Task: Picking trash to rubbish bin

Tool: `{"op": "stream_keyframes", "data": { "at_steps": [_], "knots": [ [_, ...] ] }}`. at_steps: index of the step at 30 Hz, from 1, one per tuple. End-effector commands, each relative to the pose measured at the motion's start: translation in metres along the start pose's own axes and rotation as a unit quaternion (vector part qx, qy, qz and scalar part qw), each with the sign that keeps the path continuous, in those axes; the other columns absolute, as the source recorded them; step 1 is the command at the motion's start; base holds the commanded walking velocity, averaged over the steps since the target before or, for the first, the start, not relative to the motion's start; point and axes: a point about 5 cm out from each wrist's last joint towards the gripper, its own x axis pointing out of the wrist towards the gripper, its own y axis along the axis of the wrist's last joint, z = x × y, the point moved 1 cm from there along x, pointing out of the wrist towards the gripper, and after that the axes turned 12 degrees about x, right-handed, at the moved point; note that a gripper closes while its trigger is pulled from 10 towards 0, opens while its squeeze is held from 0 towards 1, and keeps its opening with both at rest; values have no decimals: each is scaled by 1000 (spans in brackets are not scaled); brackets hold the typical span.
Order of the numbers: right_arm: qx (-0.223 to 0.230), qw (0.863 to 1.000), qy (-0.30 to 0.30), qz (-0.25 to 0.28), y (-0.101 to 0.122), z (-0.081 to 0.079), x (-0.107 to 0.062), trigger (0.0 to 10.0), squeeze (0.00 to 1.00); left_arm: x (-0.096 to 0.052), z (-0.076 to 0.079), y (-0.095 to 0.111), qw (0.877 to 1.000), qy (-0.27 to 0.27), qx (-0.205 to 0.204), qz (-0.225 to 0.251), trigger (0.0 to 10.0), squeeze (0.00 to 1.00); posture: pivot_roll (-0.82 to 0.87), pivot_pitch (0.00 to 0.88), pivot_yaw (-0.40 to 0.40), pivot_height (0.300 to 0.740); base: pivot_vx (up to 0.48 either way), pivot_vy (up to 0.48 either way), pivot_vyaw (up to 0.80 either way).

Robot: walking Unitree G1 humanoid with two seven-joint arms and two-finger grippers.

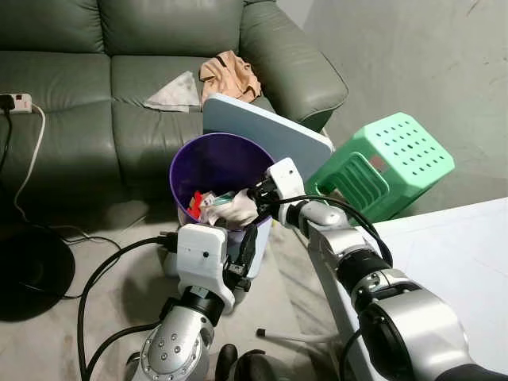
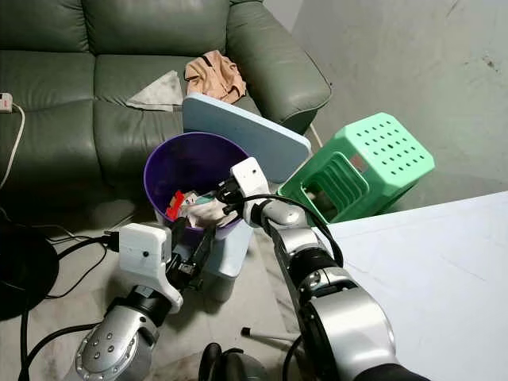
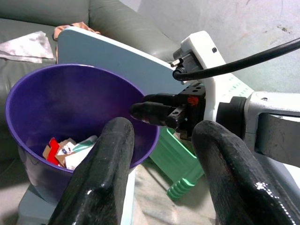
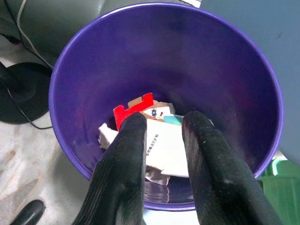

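While the purple rubbish bin (image 1: pixel 218 171) stands on a pale blue seat in front of the green sofa (image 1: pixel 87 87), the trash (image 4: pixel 157 136), white paper with a red and brown carton piece, lies at its bottom. Right gripper (image 4: pixel 161 140) hangs over the bin's mouth, its two black fingers a little apart with nothing between them. Left gripper (image 3: pixel 161 154) waits just outside the bin's near rim, fingers wide apart and holding nothing. Behind the bin leans a pale blue board (image 1: pixel 270 127), and beside it a green plastic stool (image 1: pixel 389 163) lies tipped over. Some cloth (image 1: pixel 230 75) rests on the sofa seat.
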Motion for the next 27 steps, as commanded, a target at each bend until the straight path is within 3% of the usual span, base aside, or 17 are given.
{"op": "stream_keyframes", "data": {
  "at_steps": [1, 7, 9, 10, 11, 12, 20, 21, 22, 25, 26, 27],
  "knots": [
    [5, 1000, -13, -10, -4, 10, -5, 10000, 1000, -1, 22, 7, 999, -27, -36, 13, 10000, 0, 162, 285, -292, 740, 0, 0, 0],
    [1, 1000, -11, 2, 2, 12, -5, 10000, 1000, 2, 18, 7, 999, -21, -38, 17, 10000, 0, 163, 264, -292, 740, 0, 0, 0],
    [18, 1000, -5, 16, 7, 13, -6, 10000, 953, 4, 16, 7, 999, -21, -33, 22, 10000, 0, 164, 250, -290, 740, 0, 0, 0],
    [29, 999, 7, 29, 10, 13, -7, 10000, 459, 5, 15, 7, 999, -21, -33, 23, 10000, 0, 165, 245, -289, 740, 0, 0, 0],
    [37, 999, 16, 37, 12, 13, -8, 10000, 459, 5, 15, 6, 999, -21, -33, 23, 10000, 0, 166, 239, -289, 740, 0, 0, 0],
    [54, 997, 35, 48, 15, 14, -10, 10000, 0, 6, 13, 6, 999, -20, -29, 26, 10000, 0, 165, 228, -287, 740, 0, 0, 0],
    [97, 982, 47, 155, 33, 37, -32, 10000, 0, 19, -4, 7, 999, -10, -11, 47, 10000, 0, 151, 172, -268, 740, 0, 0, 0],
    [96, 975, 36, 198, 38, 49, -47, 10000, 0, 25, -15, 7, 998, 4, -3, 55, 10000, 0, 148, 154, -260, 740, 0, 0, 0],
    [96, 975, 36, 198, 38, 49, -47, 10000, 0, 25, -15, 7, 998, 4, -3, 55, 10000, 0, 148, 154, -260, 740, 0, 0, 0],
    [88, 961, 6, 261, 41, 65, -72, 10000, 0, 34, -39, 6, 997, 34, 2, 63, 10000, 0, 132, 114, -237, 740, 0, 0, 0],
    [88, 961, 6, 261, 41, 65, -72, 10000, 0, 34, -39, 6, 997, 34, 2, 63, 10000, 0, 132, 114, -237, 740, 0, 0, 0],
    [69, 958, -20, 276, 39, 70, -82, 10000, 0, 37, -50, 3, 997, 42, 20, 63, 10000, 0, 115, 81, -215, 740, 0, 0, 0]
  ]
}}
